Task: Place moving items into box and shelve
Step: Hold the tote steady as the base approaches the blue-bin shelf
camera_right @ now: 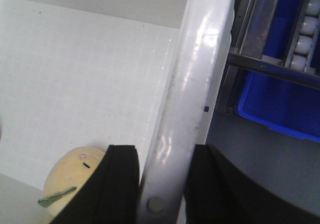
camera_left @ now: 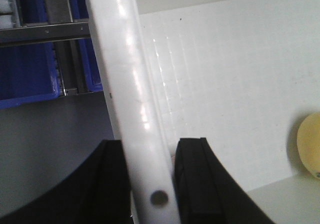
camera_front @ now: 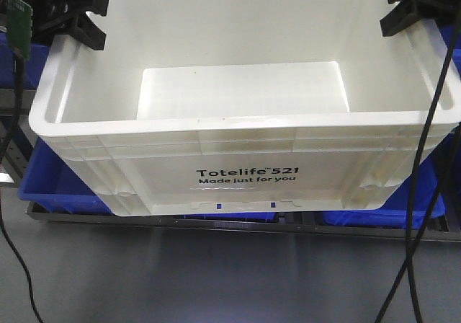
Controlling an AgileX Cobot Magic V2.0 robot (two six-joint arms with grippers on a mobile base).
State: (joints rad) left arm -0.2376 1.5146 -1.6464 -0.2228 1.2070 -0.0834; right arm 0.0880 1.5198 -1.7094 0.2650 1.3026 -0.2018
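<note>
Left fingers [camera_left: 200,184] and right fingers [camera_right: 120,184] clamped rims of the white Totelife crate [camera_front: 245,168]; a yellow plush toy [camera_right: 70,179] sat inside.

You see box [camera_front: 238,125]: large white plastic crate, ribbed rim, black print "Totelife 521 Made just for you" on near wall. Upright, open top, fills front view. Its side rims are pinched, one in left gripper [camera_left: 150,184], one in right gripper [camera_right: 162,186]. Yellow plush toy [camera_right: 70,176] lies inside box on floor, near right-side wall: round, thin dark eye line, pink cheek mark, green bit at lower edge.
</note>
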